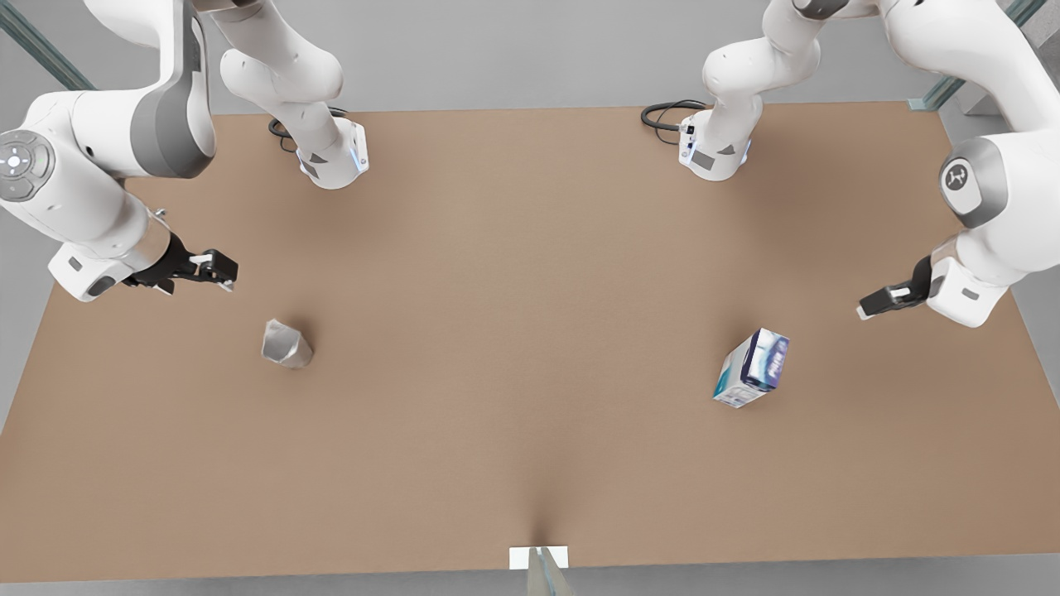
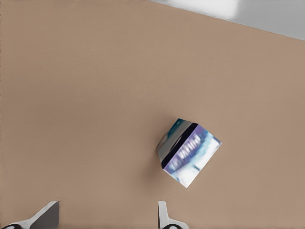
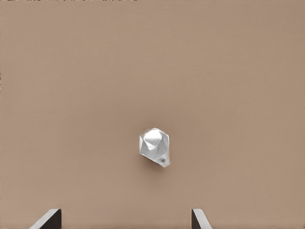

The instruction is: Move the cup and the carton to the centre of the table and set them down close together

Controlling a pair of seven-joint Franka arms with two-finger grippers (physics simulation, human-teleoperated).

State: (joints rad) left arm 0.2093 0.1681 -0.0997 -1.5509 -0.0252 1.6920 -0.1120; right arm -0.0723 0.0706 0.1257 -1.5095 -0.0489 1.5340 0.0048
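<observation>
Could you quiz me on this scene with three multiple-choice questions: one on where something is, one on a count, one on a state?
1. The carton stands on the table toward:
A. the front view's right
B. the front view's left
C. the far edge

2. Loose things on the table:
A. four
B. two
C. none

3. The left claw is:
A. shut on the cup
B. shut on the carton
C. open, holding nothing

Answers: A, it stands near the left claw, opposite the cup; B, cup and carton; C, its fingers are spread, like the right claw's.
</observation>
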